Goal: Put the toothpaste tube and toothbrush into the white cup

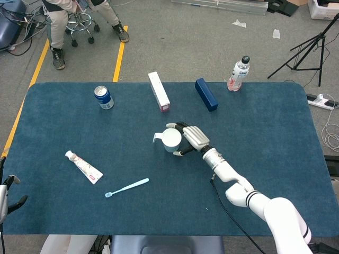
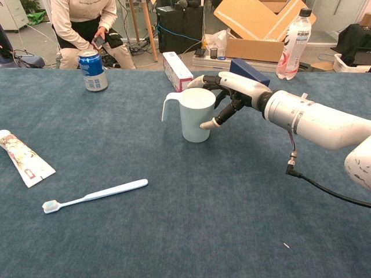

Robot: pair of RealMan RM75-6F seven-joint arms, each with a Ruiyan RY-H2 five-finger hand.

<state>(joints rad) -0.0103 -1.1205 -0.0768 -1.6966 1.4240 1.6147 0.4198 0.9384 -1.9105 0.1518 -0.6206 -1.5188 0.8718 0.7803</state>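
The right hand (image 2: 223, 98) is wrapping around the white cup (image 2: 196, 114), fingers curling behind the far rim and the thumb pressing low on the near wall; I judge it is touching and closing, though whether the grip is firm yet I cannot tell. The cup stands upright mid-table, its handle pointing away from the hand.

The risk, as I see it, is the cup itself. It looks light and tall, and a thumb pushing low on one side could tip it or skid it toward the handle side before the fingers settle. If it falls, nothing can be dropped in.

The toothpaste tube (image 1: 83, 166) lies flat well off from the cup on its handle side, nearer the robot, and the toothbrush (image 1: 127, 187) lies nearer the robot still, between the tube and the cup, bristles pointing away from the cup. Neither is touched. The left hand (image 1: 6, 196) waits at the table edge far beyond the tube, fingers apart and empty.

Behind the cup stand a long white box (image 1: 159, 91), a blue box (image 1: 206, 94), a soda can (image 1: 104, 97) and a water bottle (image 1: 239, 73), all apart from it. Nothing lies between the cup and the tube or brush.
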